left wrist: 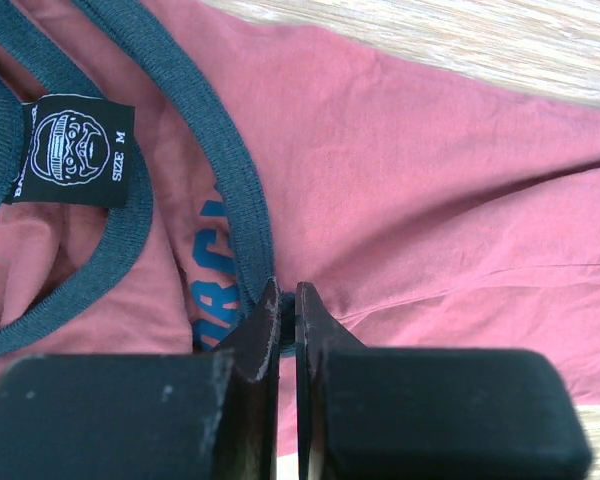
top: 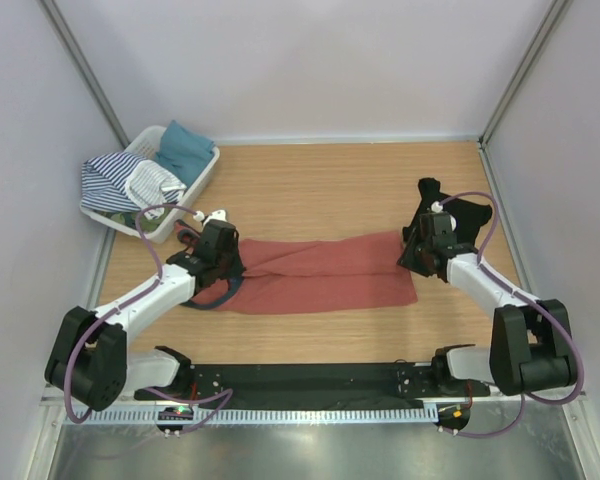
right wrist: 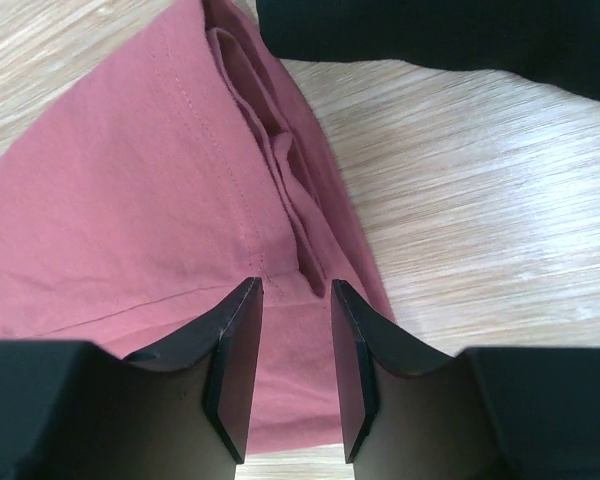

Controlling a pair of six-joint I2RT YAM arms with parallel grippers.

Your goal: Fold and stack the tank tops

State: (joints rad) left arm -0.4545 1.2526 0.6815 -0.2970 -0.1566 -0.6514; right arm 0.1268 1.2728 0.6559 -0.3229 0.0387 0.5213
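The rust-red tank top (top: 320,275) lies stretched left to right across the wooden table. Its navy-edged straps are at the left and its hem at the right. My left gripper (top: 225,262) is at the strap end. In the left wrist view it (left wrist: 287,300) is shut on the navy edging (left wrist: 230,170), beside a black size label (left wrist: 75,150). My right gripper (top: 412,255) is at the hem end. In the right wrist view it (right wrist: 296,295) is open, its jaws either side of a folded hem ridge (right wrist: 280,180). The black tank top (top: 460,215) lies behind it, seen also in the right wrist view (right wrist: 440,30).
A white plastic basket (top: 202,178) stands at the back left, holding a striped cloth (top: 110,180) and a teal cloth (top: 185,145). A black strip (top: 300,380) runs along the near edge between the arm bases. Grey walls close in the left, right and back.
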